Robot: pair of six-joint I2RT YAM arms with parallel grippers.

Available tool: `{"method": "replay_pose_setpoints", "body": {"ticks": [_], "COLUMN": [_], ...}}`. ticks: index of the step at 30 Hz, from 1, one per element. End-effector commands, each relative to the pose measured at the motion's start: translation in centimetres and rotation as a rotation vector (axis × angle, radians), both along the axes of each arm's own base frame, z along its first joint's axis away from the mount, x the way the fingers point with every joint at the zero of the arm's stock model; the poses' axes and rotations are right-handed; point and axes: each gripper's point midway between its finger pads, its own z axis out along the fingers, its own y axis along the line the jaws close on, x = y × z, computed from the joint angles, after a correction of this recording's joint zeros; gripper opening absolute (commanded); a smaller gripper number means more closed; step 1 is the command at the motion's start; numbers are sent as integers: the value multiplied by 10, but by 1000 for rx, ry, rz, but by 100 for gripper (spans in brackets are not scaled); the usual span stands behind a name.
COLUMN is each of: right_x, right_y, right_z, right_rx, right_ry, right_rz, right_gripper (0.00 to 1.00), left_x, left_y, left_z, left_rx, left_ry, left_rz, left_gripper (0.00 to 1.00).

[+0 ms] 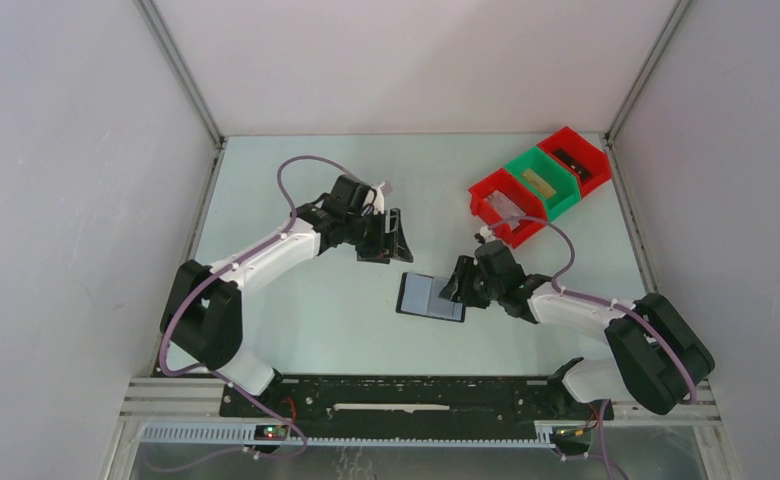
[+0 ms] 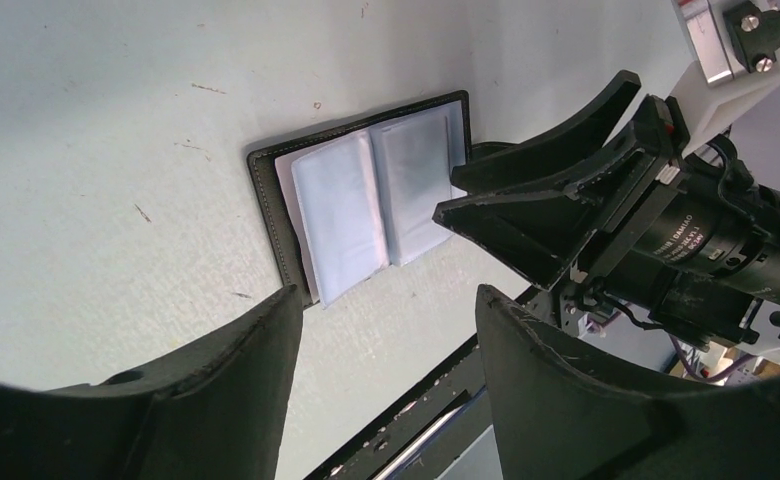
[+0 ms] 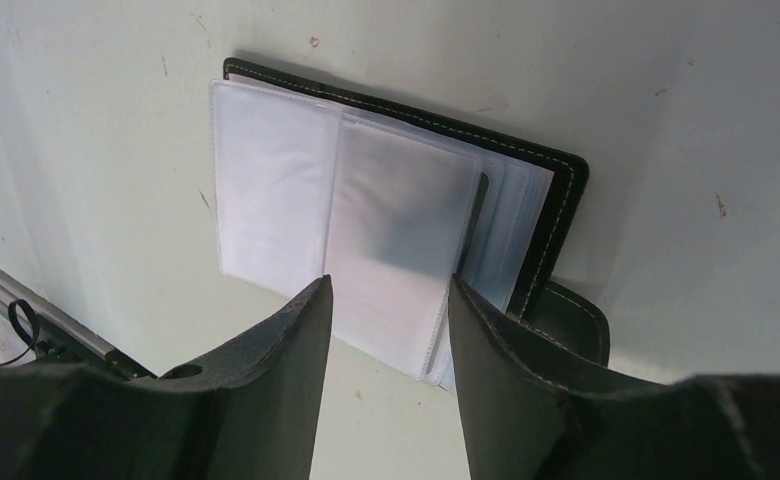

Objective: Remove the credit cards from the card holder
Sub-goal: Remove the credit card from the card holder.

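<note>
The card holder [image 1: 430, 296] lies open and flat on the table, black cover down, pale grey-blue sleeves up. It also shows in the left wrist view [image 2: 366, 190] and the right wrist view [image 3: 286, 180], where its strap tab [image 3: 571, 320] sticks out. Pale whitish credit cards [image 3: 396, 225] sit in the clear sleeves; I cannot tell how many. My right gripper [image 1: 456, 284] is open, its jaws just over the holder's right half [image 3: 391, 287], holding nothing. My left gripper [image 1: 393, 240] is open and empty, above and behind the holder [image 2: 388, 297].
A row of three small bins stands at the back right: red [image 1: 506, 205], green [image 1: 544, 182], red [image 1: 578, 158], each with something small in it. White walls enclose the table. The black base rail [image 1: 416, 395] runs along the near edge.
</note>
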Motion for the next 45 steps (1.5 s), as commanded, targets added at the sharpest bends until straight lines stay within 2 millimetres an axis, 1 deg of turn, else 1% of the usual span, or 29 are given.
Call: {"method": "replay_pose_setpoints", "body": {"ticks": [1, 5, 8, 14, 19, 29, 34, 38, 40, 42, 45], "right_x": [5, 4, 4, 6, 8, 10, 12, 16, 22, 25, 30], "right_y": [1, 2, 7, 22, 34, 54, 65, 85, 101, 116, 137], "right_z": [-2, -7, -5, 3, 7, 26, 29, 36, 43, 45, 41], "right_rx": [6, 6, 27, 91, 94, 110, 120, 158, 166, 165, 180], "right_ry": [2, 17, 14, 2, -13, -57, -58, -64, -79, -81, -69], "right_rz": [-11, -8, 9, 37, 63, 102, 135, 182, 215, 247, 278], "right_gripper": [55, 55, 55, 55, 55, 55, 55, 54, 54, 54, 54], "left_x": [-4, -4, -4, -4, -6, -7, -7, -6, -4, -2, 3], "left_y": [-1, -2, -2, -1, 1, 5, 7, 14, 20, 29, 44], "left_z": [-1, -1, -1, 0, -1, 0, -1, 3, 5, 7, 13], "left_rx": [-16, -17, -18, -17, -12, 1, 9, 29, 42, 47, 49], "left_ry": [-14, -13, -13, -18, -21, -31, -34, -52, -62, -71, -88], "left_rz": [-28, -29, -31, -30, -28, -18, -14, 1, 19, 41, 87], "left_gripper": [69, 69, 69, 69, 69, 69, 69, 69, 69, 69, 70]}}
